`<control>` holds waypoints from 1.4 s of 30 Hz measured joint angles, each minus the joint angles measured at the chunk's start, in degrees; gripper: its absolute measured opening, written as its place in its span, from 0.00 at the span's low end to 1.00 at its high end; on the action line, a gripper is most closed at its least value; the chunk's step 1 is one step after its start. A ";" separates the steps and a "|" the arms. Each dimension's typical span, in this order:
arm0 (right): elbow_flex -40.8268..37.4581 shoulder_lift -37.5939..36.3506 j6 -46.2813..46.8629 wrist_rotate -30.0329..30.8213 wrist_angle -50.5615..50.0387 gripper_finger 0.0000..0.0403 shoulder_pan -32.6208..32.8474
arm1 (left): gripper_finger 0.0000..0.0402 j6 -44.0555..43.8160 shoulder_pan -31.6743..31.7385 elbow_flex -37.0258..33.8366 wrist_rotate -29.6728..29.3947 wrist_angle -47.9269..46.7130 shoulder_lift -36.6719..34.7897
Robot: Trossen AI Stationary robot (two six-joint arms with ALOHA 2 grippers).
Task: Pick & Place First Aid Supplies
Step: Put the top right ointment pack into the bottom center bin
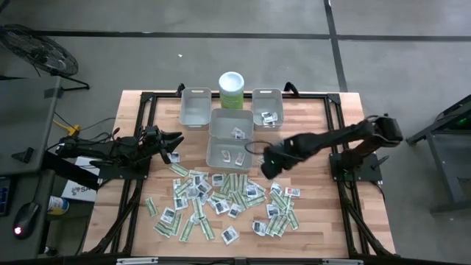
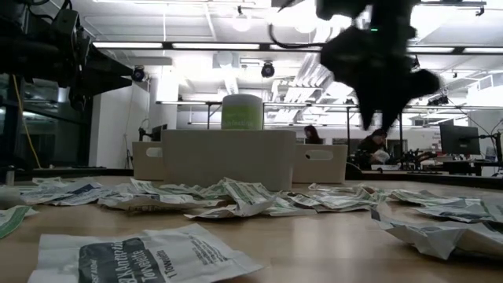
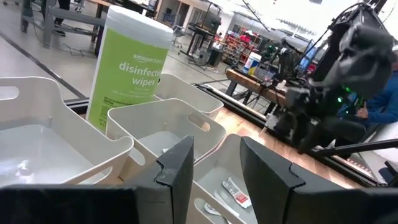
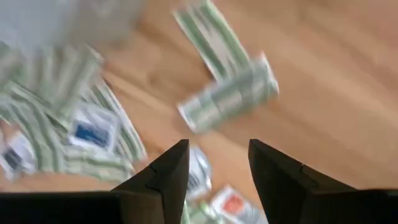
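Right wrist view blurred, packet print unreadable, right gripper [image 1: 265,168] jaws parted, empty, just beside front grey rectangular plastic bin [image 1: 229,151] holding few packets, scattered flat paper first aid packets [image 1: 221,202] in front of bin, left gripper [image 1: 176,143] parted, empty, left of bin.

You have a wooden table [image 1: 316,213] carrying four grey bins [image 1: 195,107] and a green wipes canister [image 1: 232,90] at the far side, with the first aid packets [image 1: 221,202] scattered loosely across the near half.
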 joint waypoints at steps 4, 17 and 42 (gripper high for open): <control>-5.49 -1.78 10.29 -1.86 0.22 0.40 4.80 | 0.33 0.00 -0.01 -0.01 0.00 0.00 0.00; -16.99 -1.86 29.07 -6.25 10.49 0.49 15.73 | 0.33 -0.02 0.00 0.00 0.00 0.00 0.00; -24.51 -2.19 30.79 -1.58 16.49 0.19 17.00 | 0.33 -0.01 0.00 -0.01 0.00 0.00 -0.02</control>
